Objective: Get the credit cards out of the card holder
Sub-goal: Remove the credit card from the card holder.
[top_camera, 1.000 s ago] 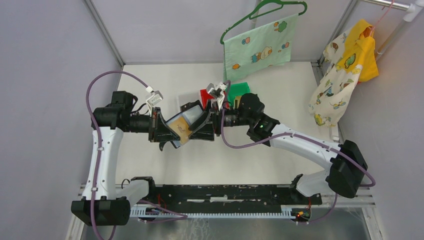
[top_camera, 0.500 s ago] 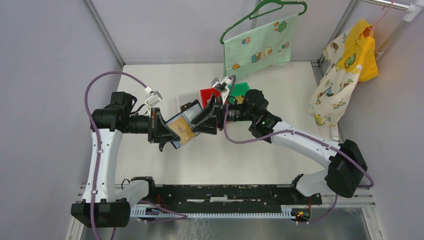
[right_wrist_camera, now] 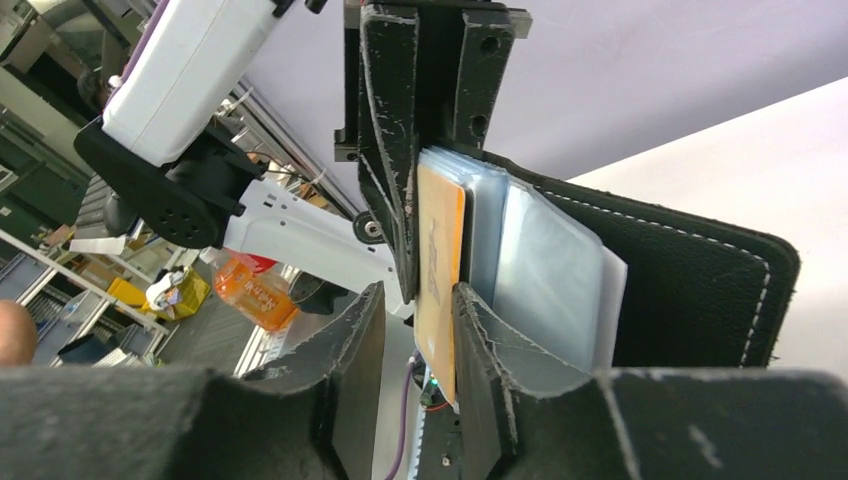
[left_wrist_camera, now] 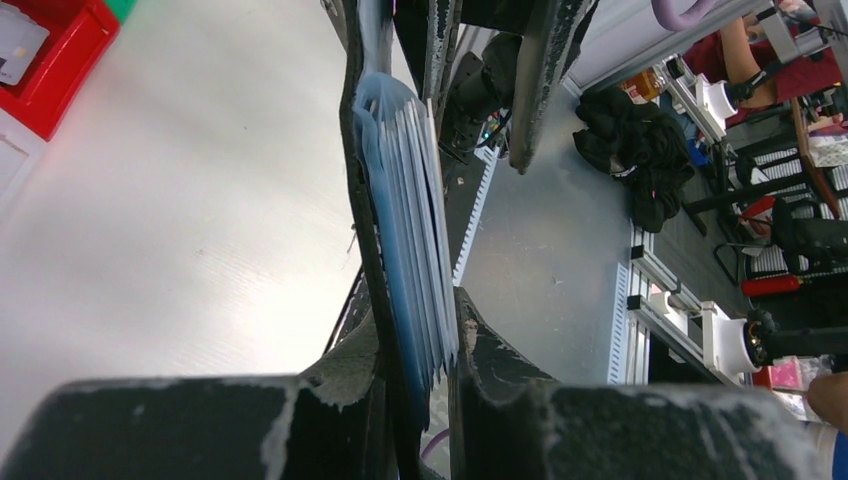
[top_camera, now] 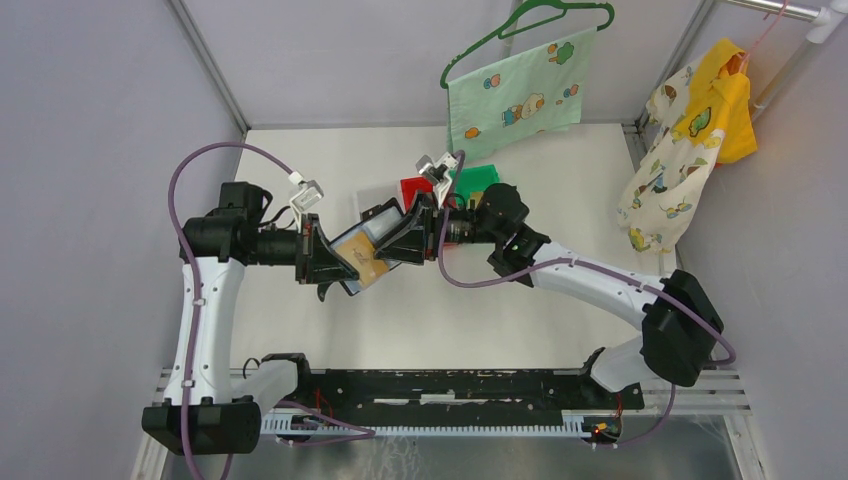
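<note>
Two pincers face each other. We see the left gripper (left_wrist_camera: pixel 420 350), at 9 o'clock, clamped on the black stitched leather-like folding card holder (right_wrist_camera: pixel 700 270), whose glossy clear sleeves (right_wrist_camera: pixel 550 270) blur most cards. At 3 o'clock the right gripper (right_wrist_camera: pixel 418 300) straddles a thin tan-gold plastic card (right_wrist_camera: pixel 438 250), with a gap on one side. The card's lower edge is visible between the fingers.

No text, brand or number can be read anywhere. In the right wrist view, the tan card (right_wrist_camera: pixel 438 262) near the centre carries a faint line of embossed marks, too blurred to make out. The orange bottle (right_wrist_camera: pixel 258 290) at about nine o'clock has a label whose print is too small to read.
</note>
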`<state>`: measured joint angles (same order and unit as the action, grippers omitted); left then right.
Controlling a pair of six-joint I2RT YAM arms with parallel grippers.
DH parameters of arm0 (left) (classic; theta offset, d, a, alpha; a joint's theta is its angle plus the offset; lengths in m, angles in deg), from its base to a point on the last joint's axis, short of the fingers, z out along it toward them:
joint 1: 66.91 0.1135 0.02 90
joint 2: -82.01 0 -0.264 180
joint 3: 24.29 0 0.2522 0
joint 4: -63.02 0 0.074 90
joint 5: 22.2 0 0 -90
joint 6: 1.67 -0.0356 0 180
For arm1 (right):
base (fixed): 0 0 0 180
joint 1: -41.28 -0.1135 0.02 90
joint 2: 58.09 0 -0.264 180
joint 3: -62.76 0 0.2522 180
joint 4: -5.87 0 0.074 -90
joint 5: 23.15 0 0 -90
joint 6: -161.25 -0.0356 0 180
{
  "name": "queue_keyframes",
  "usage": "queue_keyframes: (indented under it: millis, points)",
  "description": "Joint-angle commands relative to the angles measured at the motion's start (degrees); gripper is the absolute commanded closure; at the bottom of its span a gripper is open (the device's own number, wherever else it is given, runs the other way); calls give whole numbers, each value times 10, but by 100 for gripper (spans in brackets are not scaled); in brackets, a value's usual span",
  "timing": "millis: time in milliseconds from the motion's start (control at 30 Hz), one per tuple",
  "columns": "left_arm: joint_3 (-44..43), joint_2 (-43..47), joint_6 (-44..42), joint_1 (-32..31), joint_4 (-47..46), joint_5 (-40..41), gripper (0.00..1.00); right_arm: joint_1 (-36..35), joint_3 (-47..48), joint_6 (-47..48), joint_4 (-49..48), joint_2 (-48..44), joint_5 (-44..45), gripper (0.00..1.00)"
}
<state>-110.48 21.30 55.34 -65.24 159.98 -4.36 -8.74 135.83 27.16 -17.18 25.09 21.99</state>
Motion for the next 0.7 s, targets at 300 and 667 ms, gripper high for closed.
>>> queue_keyframes:
  millis: [300,667]
  points:
    - [30,52,266,0,-264,59,98,-25,-13,-71,-123,33,18,77]
    - [17,33,299,0,-263,45,95,-28,-17,-155,-230,109,7,87]
